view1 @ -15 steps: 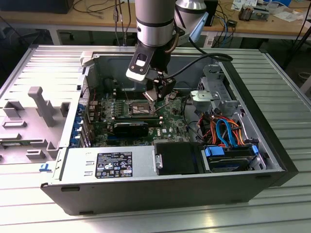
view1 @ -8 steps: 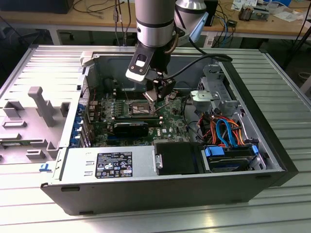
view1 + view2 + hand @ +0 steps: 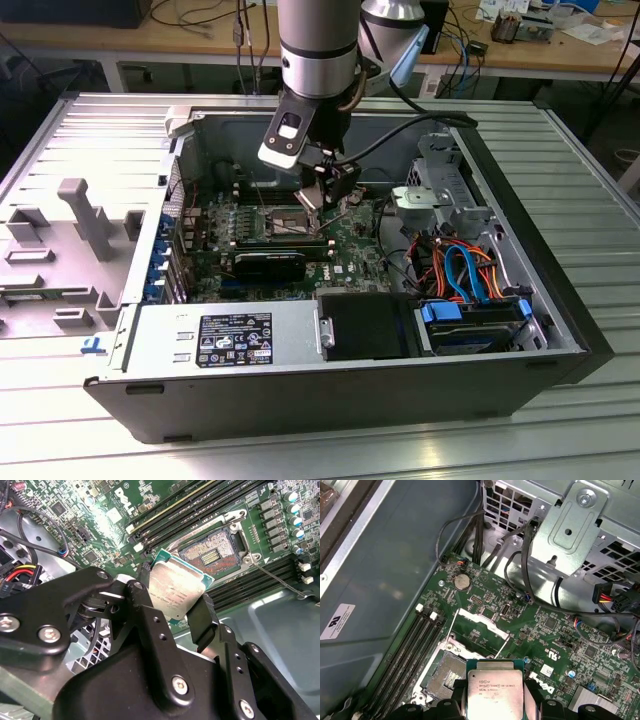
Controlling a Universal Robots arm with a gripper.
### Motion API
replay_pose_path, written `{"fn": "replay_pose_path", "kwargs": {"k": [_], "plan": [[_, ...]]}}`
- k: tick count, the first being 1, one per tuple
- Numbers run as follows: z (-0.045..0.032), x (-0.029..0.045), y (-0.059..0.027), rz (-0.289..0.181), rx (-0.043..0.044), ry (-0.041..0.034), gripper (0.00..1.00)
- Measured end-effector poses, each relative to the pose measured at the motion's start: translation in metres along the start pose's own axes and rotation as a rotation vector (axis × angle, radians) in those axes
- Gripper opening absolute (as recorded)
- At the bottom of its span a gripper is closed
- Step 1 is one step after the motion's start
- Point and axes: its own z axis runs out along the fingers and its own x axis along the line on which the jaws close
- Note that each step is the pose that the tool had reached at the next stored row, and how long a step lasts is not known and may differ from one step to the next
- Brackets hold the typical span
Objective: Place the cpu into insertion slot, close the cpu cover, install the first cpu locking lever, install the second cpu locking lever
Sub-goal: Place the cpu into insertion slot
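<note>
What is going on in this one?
The arm's gripper is clamped on the cpu by its edges, inside the open computer case. It holds the chip tilted, just above the insertion slot. The slot is bare and the cpu cover is swung open, so the chip is not yet seated.

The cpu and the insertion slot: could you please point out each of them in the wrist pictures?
cpu (image 3: 175,587), second wrist view, middle of its silvery metal top.
insertion slot (image 3: 212,555), second wrist view, middle of its dark contact field.
</note>
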Motion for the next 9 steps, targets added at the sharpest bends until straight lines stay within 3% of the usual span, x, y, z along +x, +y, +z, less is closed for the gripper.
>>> {"fn": "replay_pose_path", "kwargs": {"k": [9], "plan": [[0.0015, 0.0, -0.0001, 0.01, -0.0002, -0.0009, 0.54]]}}
